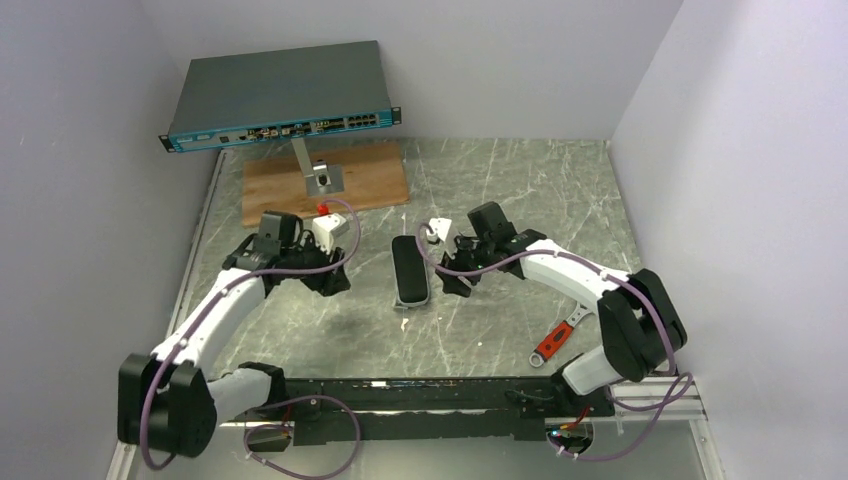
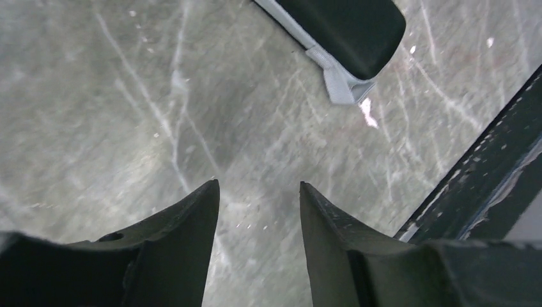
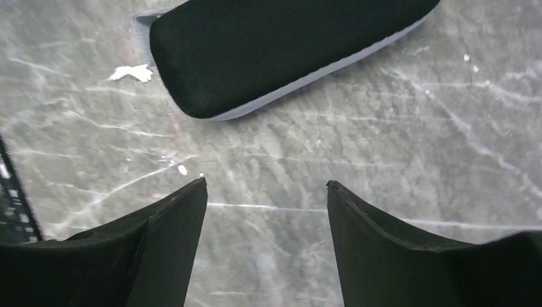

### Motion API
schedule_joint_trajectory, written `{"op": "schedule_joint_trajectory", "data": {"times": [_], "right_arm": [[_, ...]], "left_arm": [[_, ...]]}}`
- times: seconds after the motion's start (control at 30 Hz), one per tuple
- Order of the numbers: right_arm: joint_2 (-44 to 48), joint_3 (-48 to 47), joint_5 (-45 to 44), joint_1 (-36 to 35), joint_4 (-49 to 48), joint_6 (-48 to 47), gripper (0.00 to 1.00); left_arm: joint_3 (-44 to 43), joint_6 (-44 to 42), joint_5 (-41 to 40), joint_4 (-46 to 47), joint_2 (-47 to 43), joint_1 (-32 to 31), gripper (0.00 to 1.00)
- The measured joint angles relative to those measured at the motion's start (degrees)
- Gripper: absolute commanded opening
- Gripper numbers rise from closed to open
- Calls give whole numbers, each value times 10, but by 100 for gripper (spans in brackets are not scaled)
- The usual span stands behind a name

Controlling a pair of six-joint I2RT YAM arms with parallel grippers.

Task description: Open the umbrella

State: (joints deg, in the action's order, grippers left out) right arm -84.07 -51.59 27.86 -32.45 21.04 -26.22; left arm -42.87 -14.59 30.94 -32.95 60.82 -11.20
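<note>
You are facing the umbrella (image 1: pixel 411 270) lying shut at the middle of the table (image 1: pixel 520 200) between both arms, long axis running near-to-far, showing as a flat black oblong with pale grey edging and a strap tab. The left gripper (image 2: pixel 259 192) and right gripper (image 3: pixel 267 185) are both hanging spread and empty, the right one sitting nearer it.

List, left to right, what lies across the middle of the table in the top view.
left gripper → black pouch → right gripper → red-handled wrench
</note>
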Motion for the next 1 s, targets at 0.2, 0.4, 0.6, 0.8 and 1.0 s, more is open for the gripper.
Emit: {"op": "schedule_joint_trajectory", "data": {"times": [0.2, 0.4, 0.6, 0.8, 1.0], "right_arm": [[-58, -2, -3, -4, -50, -89, 56], [-109, -2, 0, -12, -82, -156, 53], [-112, -2, 13, -42, -120, -213, 54], [-112, -2, 19, -77, -131, -254, 54], [-111, 12, 19, -95, -121, -250, 54]], "left_arm": [[-4, 55, 32, 74, 104, -27, 49], [-52, 89, 41, 130, 221, -67, 46], [-130, 110, 50, 164, 340, -81, 46], [-184, 112, 61, 181, 411, -98, 45], [-205, 112, 69, 194, 422, -112, 45]]}}
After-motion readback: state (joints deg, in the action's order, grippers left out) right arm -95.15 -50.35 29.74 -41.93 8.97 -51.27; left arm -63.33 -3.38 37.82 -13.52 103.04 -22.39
